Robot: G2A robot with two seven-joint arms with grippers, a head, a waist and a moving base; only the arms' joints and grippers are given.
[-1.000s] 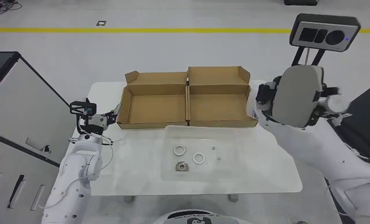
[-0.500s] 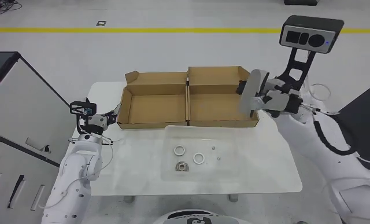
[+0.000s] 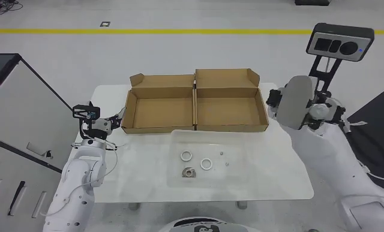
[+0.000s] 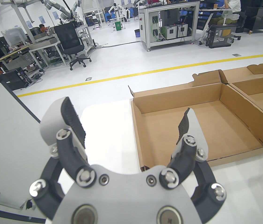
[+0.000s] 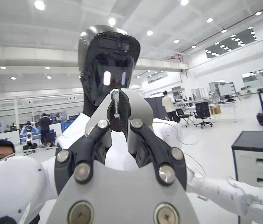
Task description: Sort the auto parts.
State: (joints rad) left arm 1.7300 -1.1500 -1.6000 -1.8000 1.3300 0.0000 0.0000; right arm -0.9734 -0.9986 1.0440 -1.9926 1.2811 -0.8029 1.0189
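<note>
R gripper [image 5: 118, 95] is clamped on a small threaded bolt [image 5: 115, 104], held lengthwise btwn the pads w/ the thread end just clearing the tips. The claw points up toward the robot's head, so prob an inspect pose or mid-carry, can't say which. In top view the R arm [image 3: 297, 103] sits high, just off the outer end of the right box [image 3: 231, 111]. So the bolt is in the air beside that box, not in it. L gripper [image 4: 125, 117] is spread wide w/ nothing btwn the pads. It's parked near the table's L edge, just beside the outer wall of the left box [image 4: 227, 122] and aimed across it. Reads as a standby spot clear of the R arm. The boxes are butted side by side at the back of the table [image 3: 282, 178], one bin per part type I'd guess. Sort looks barely started. Remaining parts lie on the clear tray [image 3: 240, 172] in front of the boxes:
- a white ring [image 3: 186, 154]
- a second white ring [image 3: 206, 163] near it
- a grey metal piece [image 3: 189, 172] close by both
- tiny bits [image 3: 222, 153] further toward the R side

Tray is central, prob so either arm can reach. Risk: the bolt is thin and could roll or twist btwn the pads on release.
</note>
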